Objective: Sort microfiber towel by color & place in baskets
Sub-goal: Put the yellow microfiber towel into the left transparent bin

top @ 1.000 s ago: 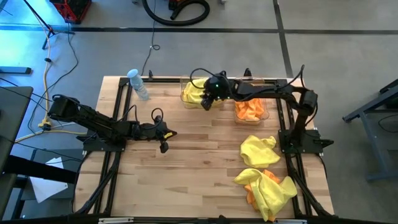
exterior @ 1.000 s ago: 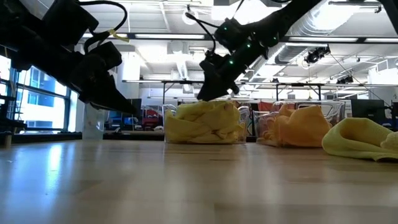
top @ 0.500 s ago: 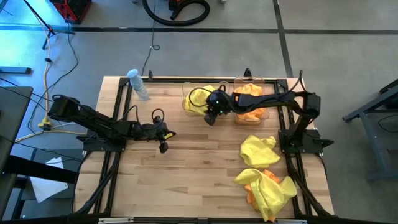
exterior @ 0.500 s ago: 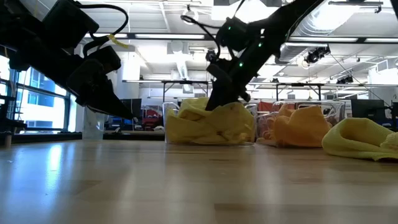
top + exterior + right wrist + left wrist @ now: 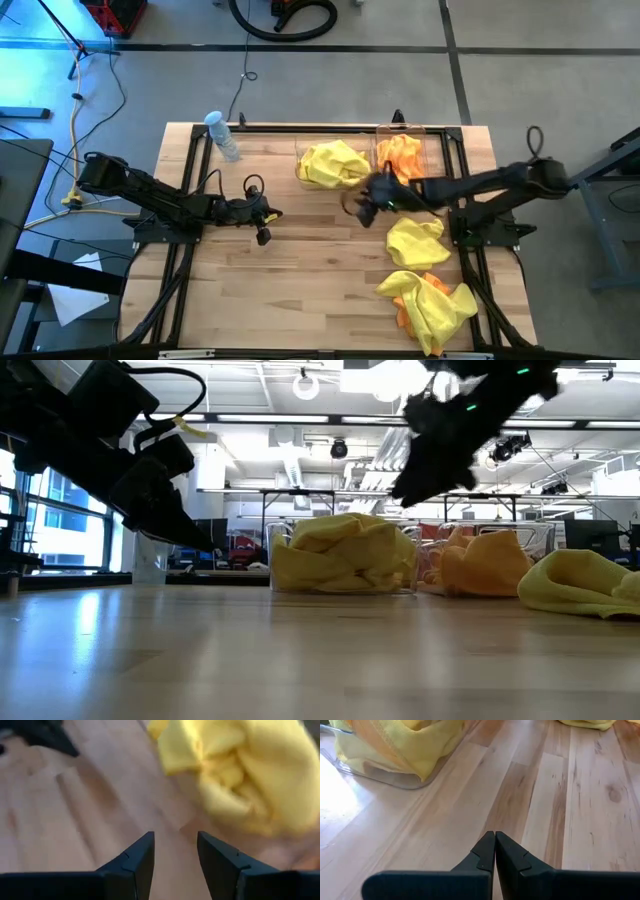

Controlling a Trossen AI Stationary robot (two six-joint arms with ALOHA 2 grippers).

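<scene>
On the near right corner of the table (image 5: 300, 290) lies a heap of cloths (image 5: 432, 305): yellow on top with orange showing underneath. How many cloths are in the heap cannot be told. Just beyond it, still on the right side, one more yellow cloth (image 5: 417, 241) lies rumpled on the bare wood, apart from the heap.

Further in, near the middle of the table, the right end effector (image 5: 366, 210) hangs above the wood, just left of that single yellow cloth and just in front of the two tubs. Its fingers (image 5: 135, 857) are spread with a clear gap and nothing between them.

The left end effector (image 5: 262, 232) waits over the left half of the table, well apart from all the cloths. Its fingers (image 5: 485, 852) are pressed together, with nothing between them.

At the far edge stand two clear tubs side by side. The left tub (image 5: 305, 178) is piled high with yellow cloth (image 5: 330, 163); the right tub (image 5: 432, 145) holds orange cloth (image 5: 401, 156). The number of cloths in each tub cannot be told.

One small clear bottle (image 5: 222, 135) with a pale blue cap stands at the far left corner of the table, well away from the tubs.
</scene>
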